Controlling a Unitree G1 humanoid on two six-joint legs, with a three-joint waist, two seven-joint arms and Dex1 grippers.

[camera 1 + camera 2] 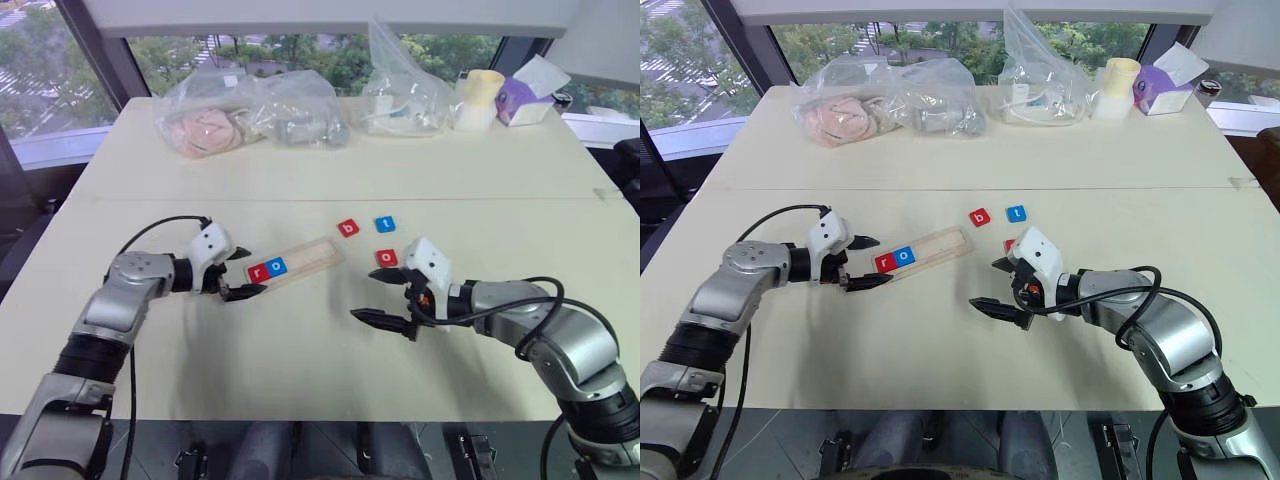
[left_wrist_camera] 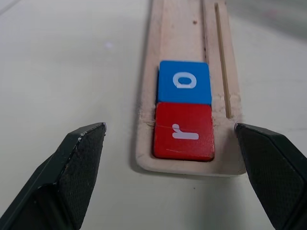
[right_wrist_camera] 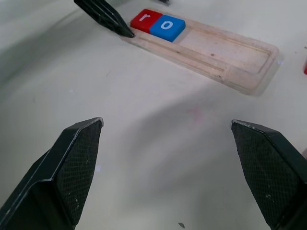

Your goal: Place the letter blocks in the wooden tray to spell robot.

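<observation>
Two letter blocks already sit in the wooden tray [image 1: 300,262]: a red r [image 1: 258,271] at its near-left end and a blue o [image 1: 277,266] touching it, so the word reads from the robot's left. The rest of the recess is bare pale wood, room for three more. The tray lies at a slant on the cream table [image 1: 300,350], its filled end towards the left arm.

Three tiles wait loose on the table beyond the tray's far end: a red b [image 1: 347,228], a blue t [image 1: 385,224] just beside it, and a red o [image 1: 387,257] nearer the robot, close to the right arm's white wrist housing.

The left gripper [image 1: 240,272] hangs at the tray's filled end with its fingers spread wide and empty, one on either side of the r tile, as if placed to steady the tray or nudge the tiles square; whether a fingertip touches the wood I cannot tell. The right gripper [image 1: 382,294] hovers over bare table below the loose tiles, likewise spread wide and holding nothing, pointed back towards the tray.

By my reckoning the b goes in next, and the right arm is the better placed to fetch it. Clear bags [image 1: 250,115] and a tissue box [image 1: 528,95] crowd the far edge, well apart from the work.
</observation>
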